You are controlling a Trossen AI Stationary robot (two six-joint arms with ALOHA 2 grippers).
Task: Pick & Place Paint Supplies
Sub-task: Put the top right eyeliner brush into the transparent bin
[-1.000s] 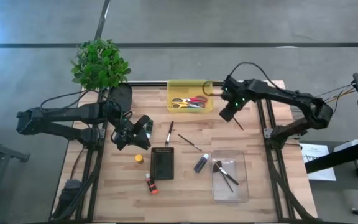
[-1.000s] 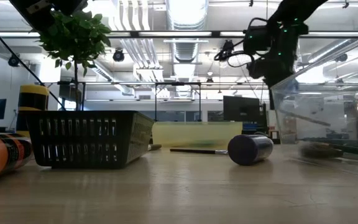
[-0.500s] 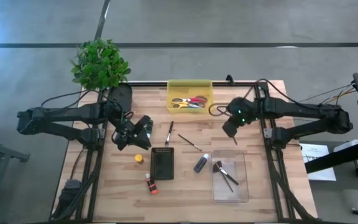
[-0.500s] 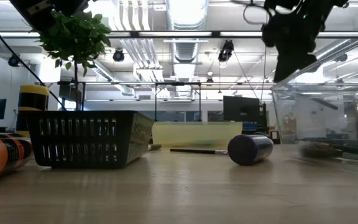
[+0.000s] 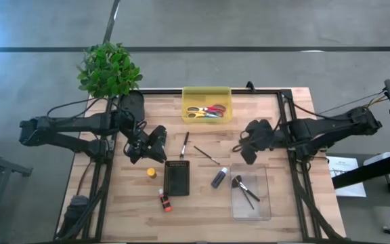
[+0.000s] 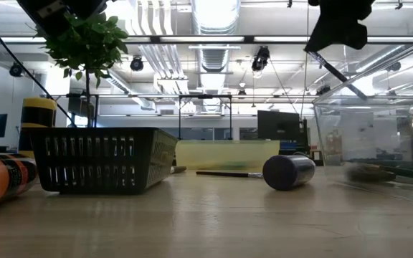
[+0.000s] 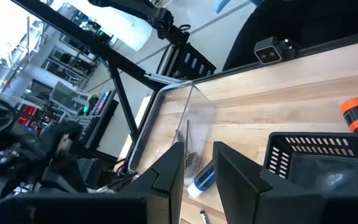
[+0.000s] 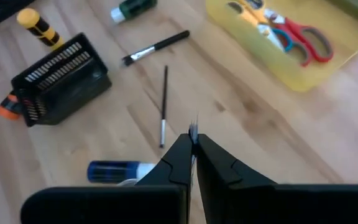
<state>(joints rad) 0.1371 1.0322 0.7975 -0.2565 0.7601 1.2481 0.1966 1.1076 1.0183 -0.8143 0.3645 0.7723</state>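
One thin paintbrush (image 8: 193,132) pinched upright, bristles up.

My two arms are built of dark, near-black jointed segments, each carried on a black tubular frame at its side of the counter, with thin black cables looping loosely along the links. My left tool (image 5: 149,144) is a blocky black housing ending in two flat, angular dark fingers (image 7: 166,177) with bevelled inner edges. My right tool (image 5: 248,145) has the same matte black finish, its two fingers (image 8: 180,163) tapering to narrow wedge-shaped tips from a broad, rounded black base.
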